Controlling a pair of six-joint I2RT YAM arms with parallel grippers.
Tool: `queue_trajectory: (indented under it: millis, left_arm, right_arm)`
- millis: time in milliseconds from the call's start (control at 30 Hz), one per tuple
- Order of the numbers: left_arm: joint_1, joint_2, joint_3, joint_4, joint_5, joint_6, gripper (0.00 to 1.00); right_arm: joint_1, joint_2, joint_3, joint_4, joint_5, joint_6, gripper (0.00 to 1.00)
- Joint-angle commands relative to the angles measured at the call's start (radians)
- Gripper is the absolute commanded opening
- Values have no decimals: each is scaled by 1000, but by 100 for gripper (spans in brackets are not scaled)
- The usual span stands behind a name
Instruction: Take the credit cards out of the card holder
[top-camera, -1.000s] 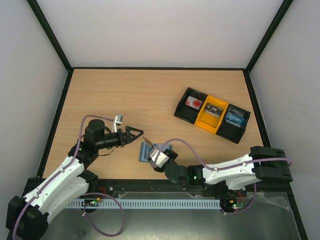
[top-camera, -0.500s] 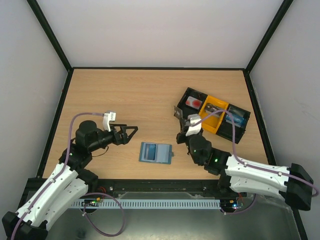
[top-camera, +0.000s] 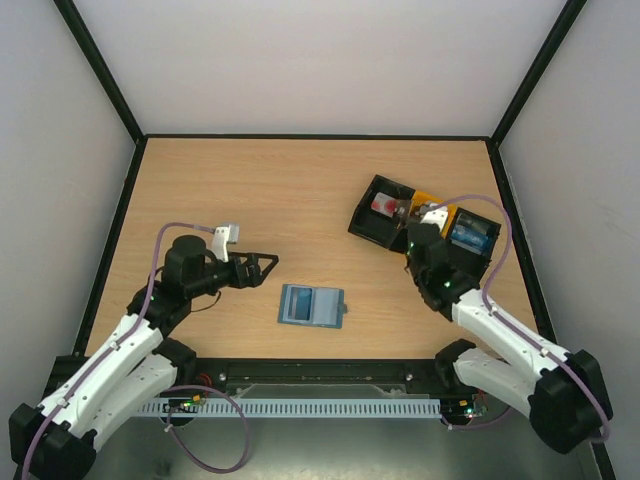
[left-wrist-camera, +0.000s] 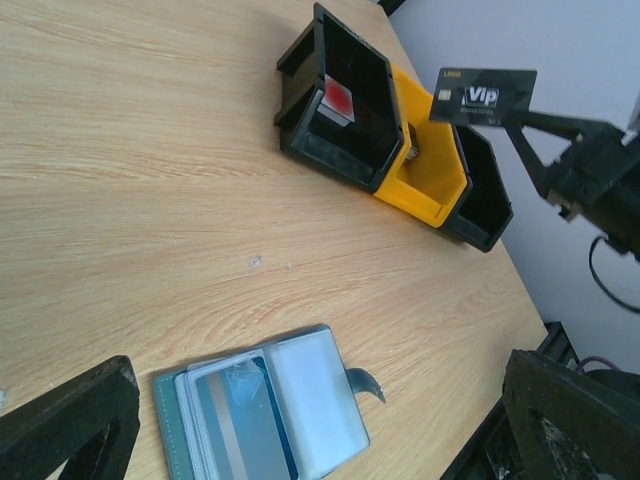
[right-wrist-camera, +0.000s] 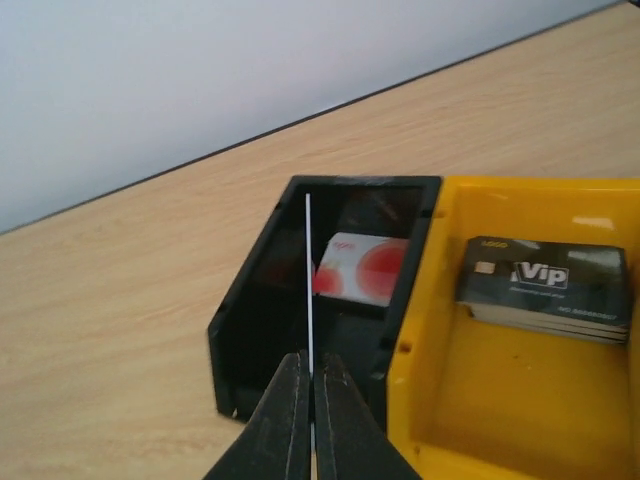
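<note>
right gripper (right-wrist-camera: 311, 372) — clamped on black card (left-wrist-camera: 485, 96) | left gripper (top-camera: 268, 267) — wide, empty

The card holder (top-camera: 311, 305) lies near the table's (top-camera: 250, 190) front edge; behind and right sits the tray (top-camera: 368, 233), cards (right-wrist-camera: 545, 280) inside, another card (left-wrist-camera: 484, 97) above.
</note>
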Motion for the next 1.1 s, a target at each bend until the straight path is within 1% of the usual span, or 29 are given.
queue_trajectory:
  millis: [0, 100, 167, 333, 533, 633, 700, 867, 1067]
  left_arm:
    - [4, 15, 34, -13, 49, 21, 100]
    - [4, 21, 36, -17, 54, 22, 100]
    - [4, 23, 39, -23, 52, 24, 100]
    - [4, 26, 40, -22, 56, 24, 100]
    - [4, 33, 23, -11, 55, 0, 100]
    - [4, 43, -6, 27, 80, -15, 100]
    - [5, 50, -42, 65, 85, -22, 100]
    - [5, 63, -101, 149, 66, -41, 100]
    - [5, 56, -91, 126, 65, -30, 100]
  right_arm:
    - [-171, 64, 86, -55, -200, 125, 2]
    - [-265, 114, 125, -73, -274, 170, 2]
    - [-307, 140, 141, -74, -306, 179, 2]
    - [-373, 195, 185, -113, -306, 184, 2]
    - [-431, 217, 185, -127, -297, 225, 2]
    - [-462, 234, 187, -139, -303, 240, 2]
    - [-480, 246, 177, -132, -334, 244, 2]
    - [-498, 285, 167, -110, -385, 236, 2]
    - [-504, 351, 196, -86, -399, 208, 2]
